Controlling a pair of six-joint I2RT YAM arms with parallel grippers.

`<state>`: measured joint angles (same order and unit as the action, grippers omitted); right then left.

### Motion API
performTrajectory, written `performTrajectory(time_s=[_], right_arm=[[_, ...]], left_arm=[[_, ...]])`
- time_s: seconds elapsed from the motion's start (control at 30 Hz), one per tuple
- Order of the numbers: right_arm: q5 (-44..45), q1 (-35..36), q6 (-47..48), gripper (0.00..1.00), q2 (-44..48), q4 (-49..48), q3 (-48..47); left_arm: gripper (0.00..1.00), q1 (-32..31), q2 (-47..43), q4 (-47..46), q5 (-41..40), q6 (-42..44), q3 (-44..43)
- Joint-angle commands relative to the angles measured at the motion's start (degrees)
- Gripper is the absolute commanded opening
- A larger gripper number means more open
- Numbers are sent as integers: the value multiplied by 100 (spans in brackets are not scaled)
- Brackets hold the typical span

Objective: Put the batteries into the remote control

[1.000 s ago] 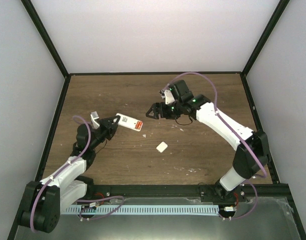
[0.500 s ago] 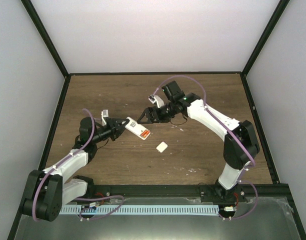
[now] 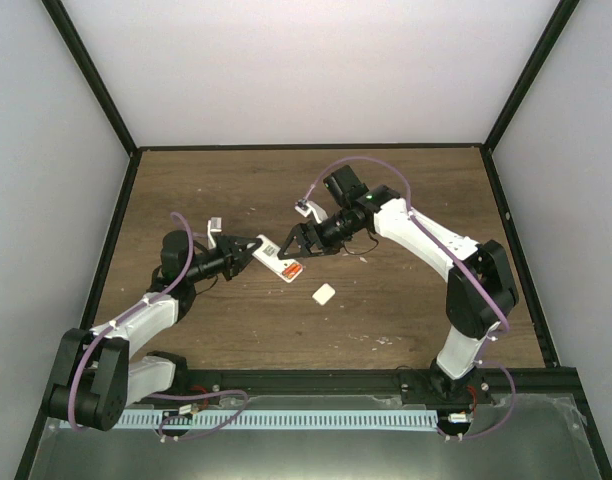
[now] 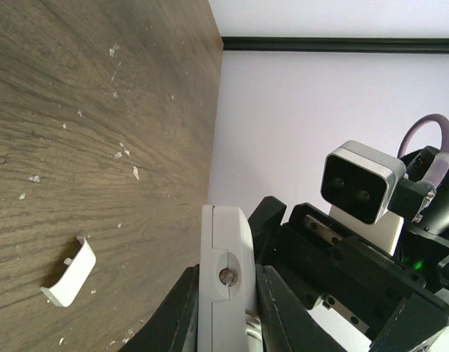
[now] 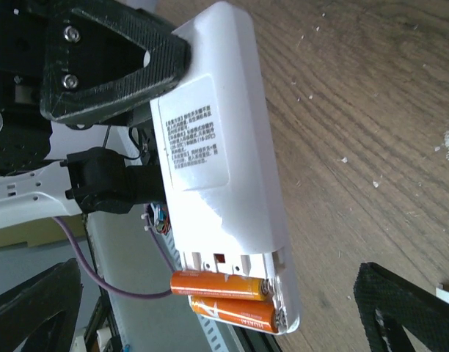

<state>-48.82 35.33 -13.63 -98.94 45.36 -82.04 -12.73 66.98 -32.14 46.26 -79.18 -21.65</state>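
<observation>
My left gripper is shut on the white remote control and holds it above the table, back side up. In the right wrist view the remote shows its label and its open battery recess. Two orange batteries lie side by side in that recess. In the top view they show as an orange patch. My right gripper is open and empty just beyond the remote's battery end, with its fingers on either side. In the left wrist view the remote is edge-on between my fingers.
The small white cover piece lies on the wooden table right of the remote in the top view, left of it in the left wrist view. Pale specks are scattered on the wood. Black frame posts and white walls surround the table.
</observation>
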Motion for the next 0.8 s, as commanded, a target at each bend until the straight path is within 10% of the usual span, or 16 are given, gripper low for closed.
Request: performTrajectory(time_s=[0.0,0.77], right_arm=[[-226,28,290,94,146,370,-179],[668,571,299,80,-319,941,-802]], left_arm=[[0,35,58,-309,181,140,-163],[0,46,184,-265,199,219,-231]])
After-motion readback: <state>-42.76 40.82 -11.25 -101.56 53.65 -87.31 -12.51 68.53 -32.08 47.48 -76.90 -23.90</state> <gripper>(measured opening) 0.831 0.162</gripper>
